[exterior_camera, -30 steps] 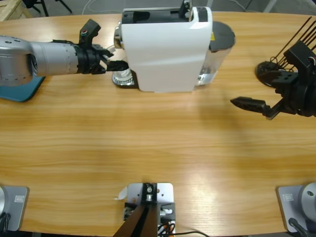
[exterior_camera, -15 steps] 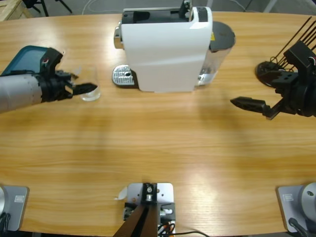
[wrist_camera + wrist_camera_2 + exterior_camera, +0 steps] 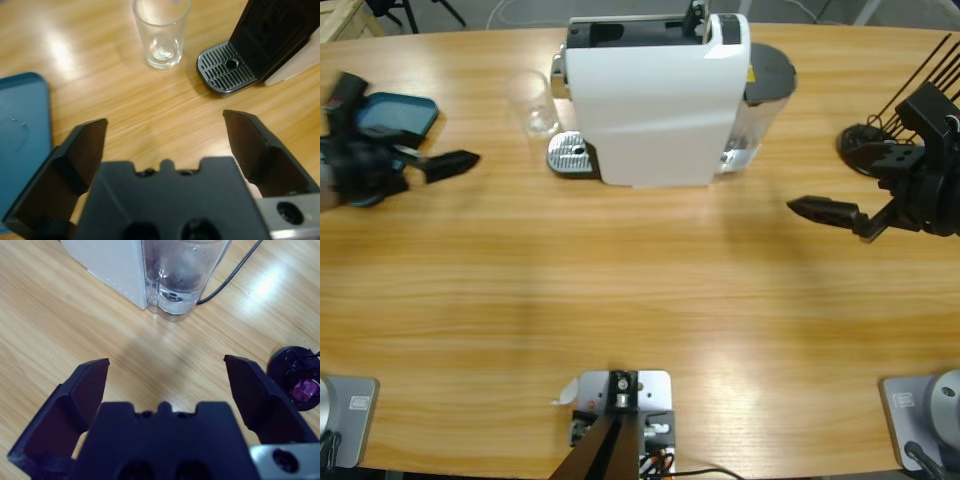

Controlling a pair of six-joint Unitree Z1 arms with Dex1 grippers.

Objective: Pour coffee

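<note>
Two grippers, both empty with jaws spread wide: left gripper point(image 3: 455, 162) low over the table's left end beside one teal tray point(image 3: 395, 115), right gripper point(image 3: 825, 211) hovering at the right, aimed toward one white coffee machine point(image 3: 655, 100). One clear glass point(image 3: 161, 31) upright just beside the machine's drip grille point(image 3: 227, 73), well apart from the left jaws, coffee inside too faint to tell. One purple capsule point(image 3: 302, 387) in a black holder point(image 3: 295, 377) near the right gripper.

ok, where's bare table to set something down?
The wide wooden table in front of the coffee machine, between the left hand and right hand, is bare. It is crowded at the glass, drip tray and blue tray.
</note>
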